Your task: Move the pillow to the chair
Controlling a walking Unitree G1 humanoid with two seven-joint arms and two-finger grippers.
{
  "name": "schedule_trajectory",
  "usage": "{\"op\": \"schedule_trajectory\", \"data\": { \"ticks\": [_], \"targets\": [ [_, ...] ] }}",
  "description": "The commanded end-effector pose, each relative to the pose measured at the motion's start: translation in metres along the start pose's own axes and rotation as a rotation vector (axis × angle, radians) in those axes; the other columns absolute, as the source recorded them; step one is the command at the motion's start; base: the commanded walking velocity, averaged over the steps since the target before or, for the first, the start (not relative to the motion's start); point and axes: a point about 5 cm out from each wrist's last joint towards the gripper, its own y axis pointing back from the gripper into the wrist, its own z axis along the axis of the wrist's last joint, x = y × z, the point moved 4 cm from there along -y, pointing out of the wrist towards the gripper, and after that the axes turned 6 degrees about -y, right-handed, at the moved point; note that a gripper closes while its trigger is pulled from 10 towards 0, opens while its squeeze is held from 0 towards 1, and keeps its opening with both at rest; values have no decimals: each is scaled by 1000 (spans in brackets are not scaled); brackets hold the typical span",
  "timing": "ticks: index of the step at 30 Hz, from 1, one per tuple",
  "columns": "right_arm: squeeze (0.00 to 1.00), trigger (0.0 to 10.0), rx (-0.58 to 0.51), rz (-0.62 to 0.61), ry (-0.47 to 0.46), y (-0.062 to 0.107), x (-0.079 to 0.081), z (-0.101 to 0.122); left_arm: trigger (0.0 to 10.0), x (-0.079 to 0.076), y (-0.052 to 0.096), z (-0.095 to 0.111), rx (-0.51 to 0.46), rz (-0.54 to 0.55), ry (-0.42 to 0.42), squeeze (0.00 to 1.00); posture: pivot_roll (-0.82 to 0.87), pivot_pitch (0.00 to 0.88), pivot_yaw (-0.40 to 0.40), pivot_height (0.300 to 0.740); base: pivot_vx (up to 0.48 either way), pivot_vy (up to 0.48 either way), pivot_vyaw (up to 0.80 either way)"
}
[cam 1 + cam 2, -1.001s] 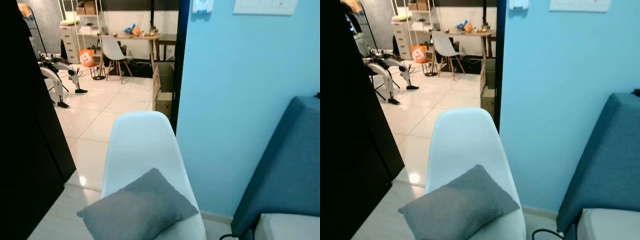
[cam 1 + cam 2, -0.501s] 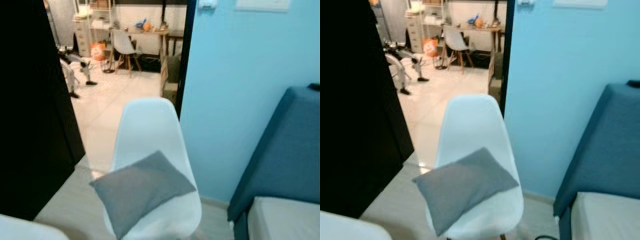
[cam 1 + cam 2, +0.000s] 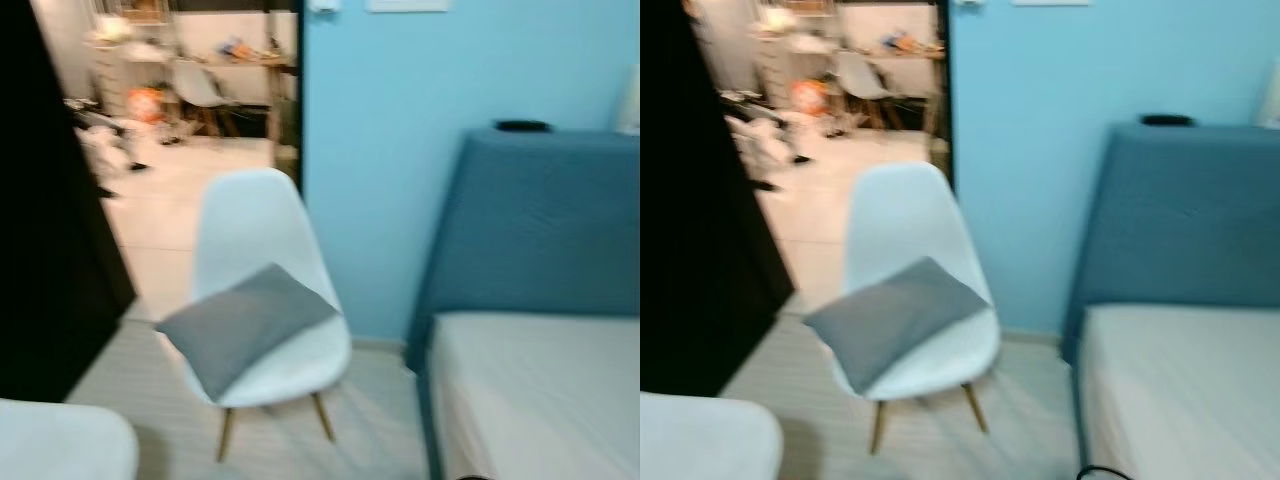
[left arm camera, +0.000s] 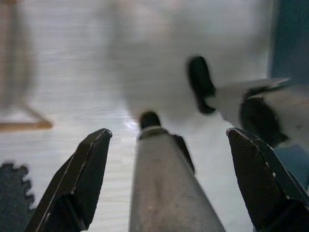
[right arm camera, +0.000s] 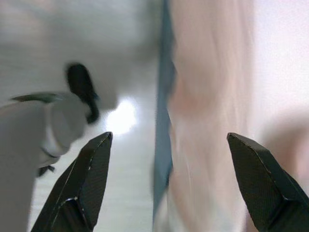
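Note:
A grey pillow [image 3: 243, 323] lies on the seat of a white shell chair [image 3: 255, 225] with wooden legs, standing beside the blue wall. The picture is blurred. In the left wrist view my left gripper [image 4: 169, 145] is open with nothing between its fingers, hanging over the pale floor and my own leg. My right gripper [image 5: 169, 147] in the right wrist view is also open and holds nothing, with the floor and a blurred bed edge below it.
A bed with a blue headboard [image 3: 540, 220] and a pale mattress [image 3: 540, 395] fills the right. A black wardrobe [image 3: 40, 250] stands at the left. A doorway [image 3: 190, 90] behind the chair opens onto a tiled room with a desk. A white rounded object [image 3: 60, 440] is at the lower left.
The camera has pulled back and turned right: the chair with the pillow now sits smaller and further left, its legs show, and more of the bed has come into view.

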Motion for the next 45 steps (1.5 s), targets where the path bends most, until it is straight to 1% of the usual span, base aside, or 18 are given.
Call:
{"op": "schedule_trajectory", "data": {
  "ticks": [1,8,13,20,35,36,37,38,40,41,42,43,44,45],
  "targets": [
    [0,10000,29,11,-4,0,5,-10,10000,3,1,-5,16,7,-1,0,-80,33,4,740,-356,0,-769],
    [0,10000,41,-16,14,1,0,-11,10000,4,1,-4,11,13,6,0,-86,36,0,740,0,0,-769],
    [0,10000,42,-19,16,1,-1,-11,10000,4,1,-4,11,13,6,0,-87,36,0,740,0,0,-769],
    [0,10000,49,-33,23,1,-5,-12,10000,1,1,-4,11,8,-2,0,-90,37,-3,740,0,0,-769],
    [0,10000,48,-41,26,1,-7,-13,10000,0,0,-3,9,3,-11,0,-96,34,-1,740,0,0,-769],
    [0,10000,38,-36,26,1,-6,-10,10000,0,0,-2,8,3,-13,0,-97,32,0,740,0,0,-769],
    [0,10000,3,-10,8,0,-2,0,10000,0,0,-2,7,3,-16,0,-99,31,0,740,0,0,-769],
    [0,10000,3,-10,8,0,-2,0,10000,0,0,-2,7,3,-16,0,-99,31,0,740,0,0,-769],
    [0,10000,-72,37,-18,-1,6,21,10000,1,0,-1,7,3,-21,0,-100,28,1,740,0,0,-769],
    [0,10000,-72,37,-18,-1,6,21,10000,1,0,-1,7,3,-21,0,-100,28,1,740,0,0,-769],
    [0,10000,-121,95,-65,0,14,38,10000,2,0,-1,7,3,-23,0,-101,28,4,740,0,0,-769],
    [0,10000,-177,181,-108,2,26,57,10000,2,0,-1,7,3,-26,0,-104,26,5,740,0,0,-769],
    [0,10000,-177,181,-108,2,26,57,10000,2,0,-1,7,3,-26,0,-104,26,5,740,0,0,-769],
    [0,10000,-215,242,-134,4,33,69,10000,3,0,0,7,3,-28,0,-105,26,5,740,0,0,-769]
  ]
}}
